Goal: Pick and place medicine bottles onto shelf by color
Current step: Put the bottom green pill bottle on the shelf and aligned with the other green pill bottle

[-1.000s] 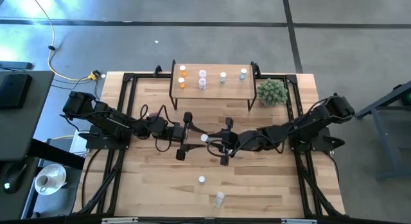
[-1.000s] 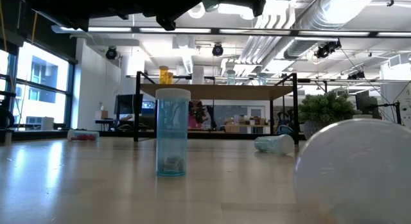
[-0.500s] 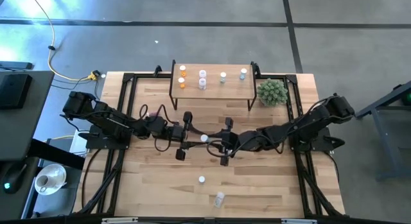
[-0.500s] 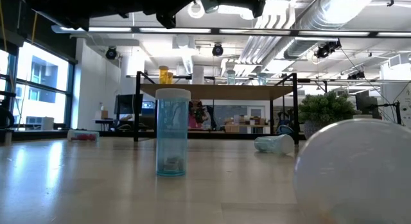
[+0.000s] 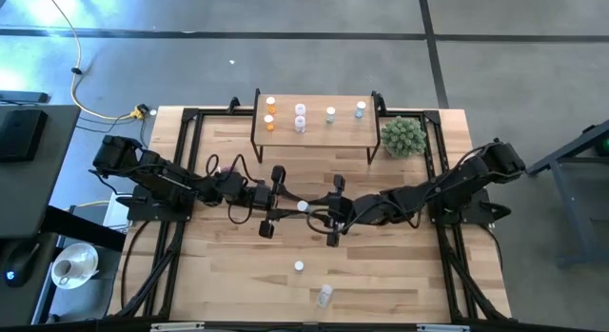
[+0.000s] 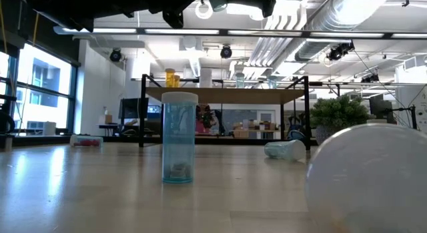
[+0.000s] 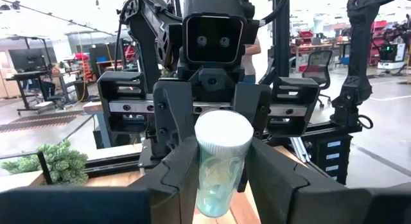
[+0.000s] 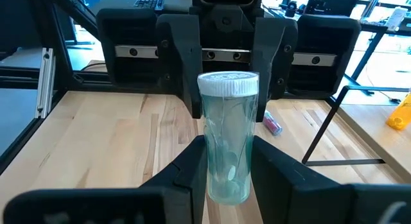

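Fingers (image 7: 183, 179) of the left gripper (image 7: 221, 185) and right gripper (image 8: 226, 176) are both clasping one green bottle (image 8: 228, 144) in midair above the surface (image 5: 381, 265); risk: both pulling, bottle twisting loose, dropping short of the shelf (image 5: 314, 130).

The shelf (image 5: 311, 128) stands at the table's (image 5: 228, 275) far edge. Six bottles (image 5: 300, 116) stand on the shelf in a loose row; the plant (image 5: 402, 136) sits just right of it. In front of the shelf, mid-table, the left gripper (image 5: 301, 207) and right gripper (image 5: 312, 209) meet, one bottle (image 7: 218, 161) between both pairs of fingers. Nearer the front edge one bottle (image 5: 299, 266) stands, and another (image 5: 325, 295), apparently on its side, lies just in front of it.
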You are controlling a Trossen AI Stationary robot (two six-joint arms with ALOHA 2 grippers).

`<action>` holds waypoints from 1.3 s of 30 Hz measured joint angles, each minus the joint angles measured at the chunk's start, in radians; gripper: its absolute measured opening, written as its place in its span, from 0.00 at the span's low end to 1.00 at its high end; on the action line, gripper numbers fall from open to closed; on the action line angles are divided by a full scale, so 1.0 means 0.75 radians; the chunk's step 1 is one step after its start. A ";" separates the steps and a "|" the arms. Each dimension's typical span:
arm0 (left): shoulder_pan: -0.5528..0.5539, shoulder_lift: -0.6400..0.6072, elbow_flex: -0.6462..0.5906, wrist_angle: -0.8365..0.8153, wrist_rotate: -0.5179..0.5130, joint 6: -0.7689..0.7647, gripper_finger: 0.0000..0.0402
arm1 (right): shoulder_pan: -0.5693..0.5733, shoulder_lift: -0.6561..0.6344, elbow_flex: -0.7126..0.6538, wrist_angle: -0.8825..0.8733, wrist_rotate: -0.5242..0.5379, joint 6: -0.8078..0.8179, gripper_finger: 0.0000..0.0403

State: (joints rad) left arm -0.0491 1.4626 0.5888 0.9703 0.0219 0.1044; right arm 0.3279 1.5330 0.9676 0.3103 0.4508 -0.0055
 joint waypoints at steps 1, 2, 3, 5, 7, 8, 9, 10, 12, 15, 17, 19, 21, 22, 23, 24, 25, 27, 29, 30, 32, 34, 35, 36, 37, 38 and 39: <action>0.000 0.000 0.000 0.000 -0.003 -0.006 0.28 | 0.000 0.000 0.000 0.000 0.000 0.000 0.22; 0.000 0.000 0.000 -0.001 -0.004 -0.013 0.28 | -0.001 0.000 0.000 0.000 0.000 0.000 0.22; 0.000 0.000 0.000 -0.001 -0.005 -0.020 0.29 | -0.001 0.000 0.000 0.000 0.000 -0.001 0.22; 0.000 0.000 0.000 -0.002 -0.005 -0.027 0.29 | -0.001 0.000 0.000 0.000 0.000 -0.003 0.22; 0.000 0.000 0.000 -0.002 -0.004 -0.030 0.30 | -0.001 0.000 0.000 0.001 0.000 -0.004 0.22; 0.000 0.000 0.000 -0.002 -0.004 -0.030 0.30 | -0.001 0.000 0.000 0.001 0.001 -0.004 0.22; 0.000 0.000 0.000 -0.003 -0.004 -0.030 0.31 | -0.001 0.000 0.000 0.001 0.001 -0.004 0.22; 0.000 0.000 0.000 -0.004 -0.004 -0.031 0.32 | -0.001 0.000 0.000 0.001 0.001 -0.005 0.22; -0.001 0.000 0.000 -0.008 -0.004 -0.031 0.34 | -0.001 0.000 0.000 0.003 0.001 -0.005 0.22; -0.001 0.000 0.000 -0.008 -0.003 -0.031 0.37 | -0.001 0.000 0.000 0.004 0.004 -0.005 0.22; -0.001 0.000 0.000 -0.008 -0.004 -0.031 0.40 | -0.001 0.000 0.000 0.006 0.005 -0.004 0.22; -0.001 0.000 0.000 -0.005 -0.006 -0.031 0.42 | -0.001 0.000 0.000 0.007 0.005 -0.004 0.22; -0.001 0.000 0.000 -0.005 -0.010 -0.031 0.43 | -0.001 0.000 0.000 0.011 0.005 -0.004 0.22; -0.001 0.000 0.000 -0.005 -0.011 -0.031 0.44 | -0.001 0.000 0.000 0.017 0.005 -0.004 0.22; -0.001 0.000 0.000 -0.005 -0.014 -0.031 0.44 | -0.001 0.000 0.000 0.023 0.005 -0.004 0.22; -0.001 0.000 0.000 -0.004 -0.026 -0.031 0.44 | -0.001 0.000 0.000 0.025 0.005 -0.004 0.22; -0.001 0.000 0.000 -0.003 -0.049 -0.031 0.44 | -0.001 0.000 0.000 0.025 0.004 -0.004 0.22; -0.001 0.000 0.000 -0.003 -0.087 -0.031 0.42 | -0.001 0.000 0.000 0.024 -0.003 -0.003 0.22; -0.002 0.000 0.000 -0.002 -0.101 -0.031 0.40 | -0.001 0.000 0.000 0.025 -0.011 0.003 0.22; -0.001 0.000 0.000 -0.002 -0.100 -0.030 0.39 | -0.002 0.000 0.000 0.025 -0.011 0.004 0.22; -0.001 0.000 0.000 -0.003 -0.100 -0.030 0.35 | -0.002 0.000 0.000 0.028 -0.010 0.007 0.22; -0.002 0.000 0.000 -0.002 -0.098 -0.030 0.32 | -0.002 0.000 0.000 0.036 -0.010 0.004 0.22; -0.002 0.000 0.000 -0.001 -0.098 -0.030 0.30 | -0.002 0.000 0.000 0.040 -0.010 0.001 0.22; -0.002 0.000 0.000 -0.001 -0.098 -0.030 0.28 | -0.002 0.000 0.000 0.040 -0.010 0.001 0.22; -0.002 0.000 0.000 -0.001 -0.099 -0.029 0.26 | -0.002 0.000 0.000 0.040 -0.010 0.001 0.22; -0.002 0.000 0.001 -0.002 -0.099 -0.021 0.25 | -0.002 0.000 0.000 0.040 -0.010 0.001 0.22; -0.002 0.000 0.000 -0.002 -0.099 -0.016 0.24 | -0.002 0.000 0.000 0.040 -0.010 0.002 0.22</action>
State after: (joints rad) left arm -0.0505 1.4624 0.5888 0.9691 -0.0525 0.0922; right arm 0.3264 1.5330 0.9673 0.3405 0.4435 -0.0038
